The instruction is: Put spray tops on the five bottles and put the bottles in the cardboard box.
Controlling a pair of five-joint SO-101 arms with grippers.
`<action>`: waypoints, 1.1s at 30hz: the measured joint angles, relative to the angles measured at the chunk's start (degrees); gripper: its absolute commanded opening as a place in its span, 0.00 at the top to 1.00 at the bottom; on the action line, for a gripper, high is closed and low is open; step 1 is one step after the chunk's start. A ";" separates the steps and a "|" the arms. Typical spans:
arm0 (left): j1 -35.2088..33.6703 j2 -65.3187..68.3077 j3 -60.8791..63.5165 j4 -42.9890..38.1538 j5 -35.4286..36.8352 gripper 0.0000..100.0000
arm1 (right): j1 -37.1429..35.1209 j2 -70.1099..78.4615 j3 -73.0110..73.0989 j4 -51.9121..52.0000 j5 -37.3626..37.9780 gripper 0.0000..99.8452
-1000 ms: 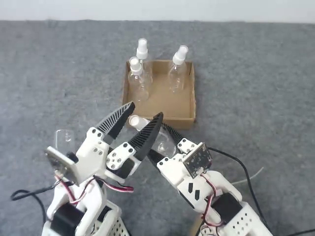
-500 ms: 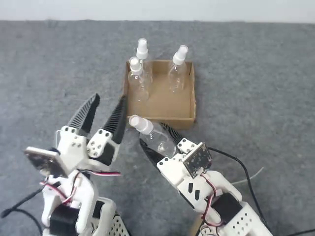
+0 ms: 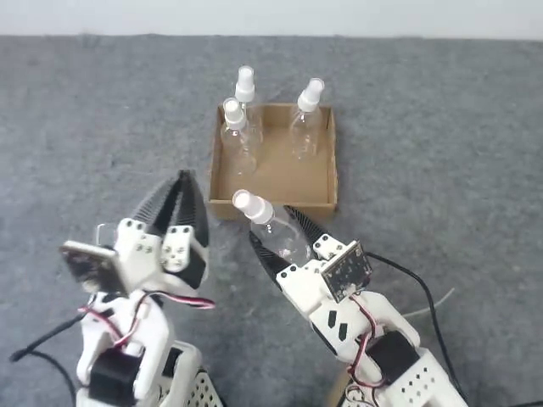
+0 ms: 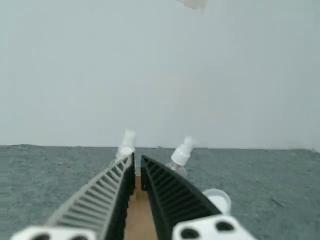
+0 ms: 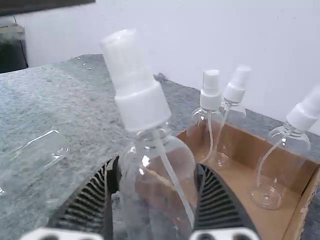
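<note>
Item 1: one clear bottle [image 3: 278,236] [image 5: 155,165], white spray top [image 3: 252,204] [image 5: 132,80] fitted, sits between the fingers of the right end effector [image 3: 273,229] [image 5: 156,170]. The black ribbed fingers are clamped on either side of the bottle body. The bottle is tilted, its top pointing forward past the fingertips towards the cardboard box [image 3: 333,161] [image 5: 300,210].

Item 2: the cardboard box lies just ahead of the right end effector, its near wall close to the held bottle's top. Three bottles with tops stand upright inside it. Two [image 3: 240,140] [image 5: 207,120] are close together at the far corner on the left arm's side, and one [image 3: 305,127] [image 5: 280,160] is at the far corner on the other side.

Item 3: the left end effector [image 3: 182,178] [image 4: 137,162] is beside the right one, raised, aimed at the box. Its fingers are together and grip nothing. Two white tops show beyond its fingertips in the left wrist view.

Item 4: a fifth bottle [image 3: 108,232] [image 5: 35,155] lies on its side on the grey desk [image 3: 441,127], next to the left end effector on the side away from the right arm, well apart from the box
</note>
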 measured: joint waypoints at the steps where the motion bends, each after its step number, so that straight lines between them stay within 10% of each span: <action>1: 1.41 0.00 0.18 0.09 -0.09 0.98 | 0.00 0.00 0.00 0.00 0.00 0.98; 21: 11.25 0.00 13.45 -10.37 -10.81 0.99 | -1.93 0.00 0.00 3.08 0.00 0.98; 33: 4.48 0.00 13.45 -10.11 -11.25 0.99 | 2.11 0.00 0.00 3.08 0.18 0.98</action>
